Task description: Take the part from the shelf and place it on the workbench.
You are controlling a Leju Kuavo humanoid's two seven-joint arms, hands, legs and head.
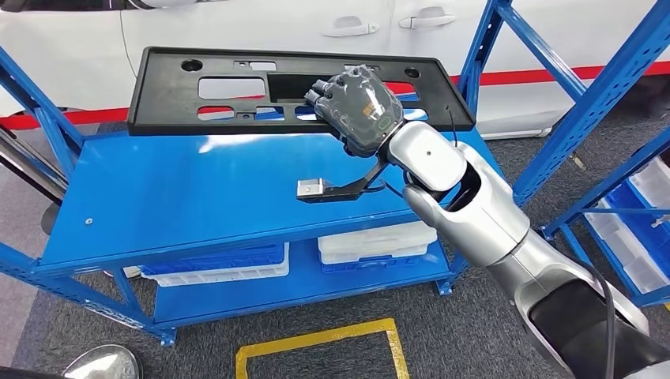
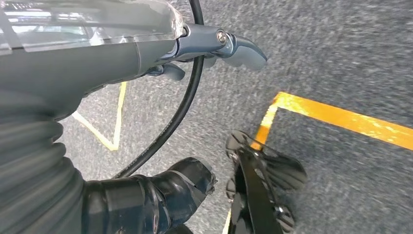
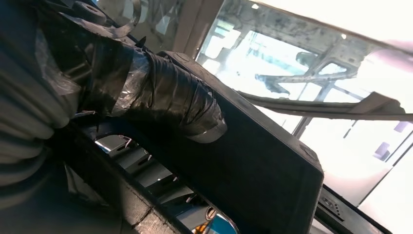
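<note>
So the blue shelf (image 1: 158, 197) takes up most of the head view; above the far side of its top level, leaning back a bit toward the white car (image 1: 261, 20) behind it, is the part (image 1: 166, 87), a long black plastic panel with a bunch of cutouts; it stretches nearly the full width of the shelf top, its lower edge clear of the blue surface; on the lower level there are two flat white trays (image 1: 375, 243) next to each other; down on the grey carpet there's a yellow tape outline (image 1: 316, 341).

Right of middle, the right hand (image 1: 359, 106) comes in on the silver arm and sits on the part's front lower edge, toward its right end; fingers go into the big central cutout, and in the right wrist view the taped thumb (image 3: 165, 97) presses flat on the black panel face, so it's gripping the part; the panel has left the shelf.

Far right there's a second blue rack (image 1: 624, 197) with clear bins.

The left hand (image 2: 214, 46) hangs over the carpet near a yellow line (image 2: 341, 117); nothing in it, and the visible finger sticks out straight, not curled.
</note>
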